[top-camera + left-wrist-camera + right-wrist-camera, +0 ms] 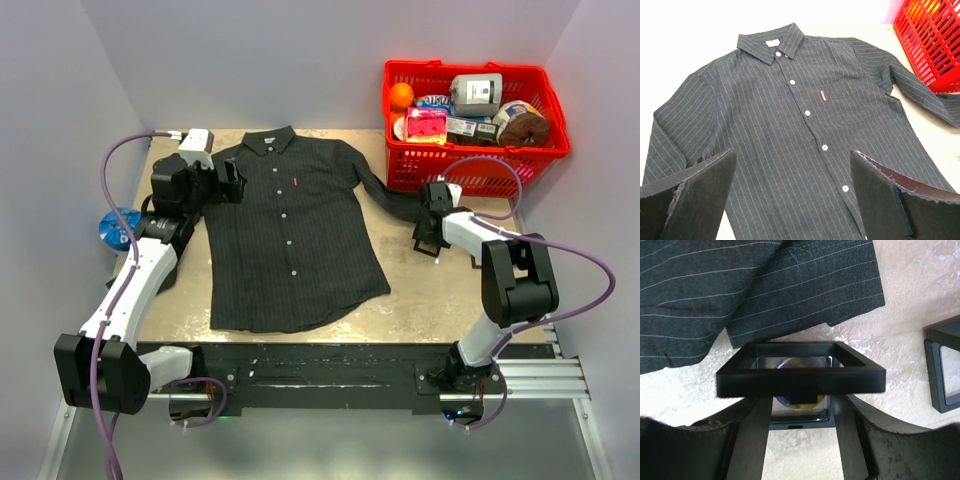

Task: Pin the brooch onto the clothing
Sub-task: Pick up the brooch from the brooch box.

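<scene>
Noting handling first: the shirt point(285, 235) lies flat and buttoned at the centre of the bench point(400, 310), collar toward the top of the frame. It is soft, light cloth and will likely bunch or lift under a pin, so pin it near the chest pocket point(852, 107) and do not drag it.

The left claw point(233, 184) hangs over the shirt's shoulder, left of centre, jaws wide, holding nothing. The right claw point(432, 222) sits right of centre beside the sleeve cuff point(805, 300). It straddles a small black display case point(800, 372) with its lid raised; you cannot tell from these views whether it grips.

Inside, what is probably the brooch point(792, 401) shows as a yellow and blue shape. Judge it small, rigid, slippery and sharp-pinned; take it by its edges.
</scene>
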{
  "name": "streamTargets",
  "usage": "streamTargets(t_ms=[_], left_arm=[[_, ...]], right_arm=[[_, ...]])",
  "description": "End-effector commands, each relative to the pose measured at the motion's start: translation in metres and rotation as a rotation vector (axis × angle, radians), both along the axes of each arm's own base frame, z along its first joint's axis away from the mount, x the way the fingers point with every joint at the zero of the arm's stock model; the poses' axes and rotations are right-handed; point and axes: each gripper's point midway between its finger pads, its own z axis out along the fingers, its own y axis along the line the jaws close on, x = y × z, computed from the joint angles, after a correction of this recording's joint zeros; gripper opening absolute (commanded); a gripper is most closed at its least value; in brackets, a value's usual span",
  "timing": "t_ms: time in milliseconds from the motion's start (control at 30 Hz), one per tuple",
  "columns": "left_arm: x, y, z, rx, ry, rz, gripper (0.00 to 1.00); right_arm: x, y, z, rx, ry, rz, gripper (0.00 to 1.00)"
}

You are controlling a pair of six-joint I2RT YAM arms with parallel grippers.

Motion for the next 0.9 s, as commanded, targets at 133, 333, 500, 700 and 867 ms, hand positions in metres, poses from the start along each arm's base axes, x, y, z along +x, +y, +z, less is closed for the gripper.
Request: streamTargets(t_ms=[133, 333, 500, 700, 867], left_arm=[[0.001, -0.001, 0.023, -0.002, -0.075, 0.001, 0.99], [0.001, 0.000, 0.023, 0.003, -0.075, 0.006, 0.99], [0.001, 0.001, 0.022, 0.005, -0.074, 0.010, 0.99], [0.001, -0.001, 0.020, 0.003, -0.070, 0.003, 0.99], [0.001, 0.000, 0.022, 0.003, -0.075, 0.005, 0.99]], right_arm=[[0.007, -0.001, -0.005, 0.049, -0.024, 0.009, 0.55], [0.006, -0.001, -0.014, 0.077, -0.008, 0.002, 0.57], [0.005, -0.004, -0.020, 0.092, -0.004, -0.004, 0.56], [0.005, -0.004, -0.030, 0.114, 0.025, -0.009, 0.57], [-0.004, -0.008, -0.038, 0.099, 0.068, -0.033, 0.55]])
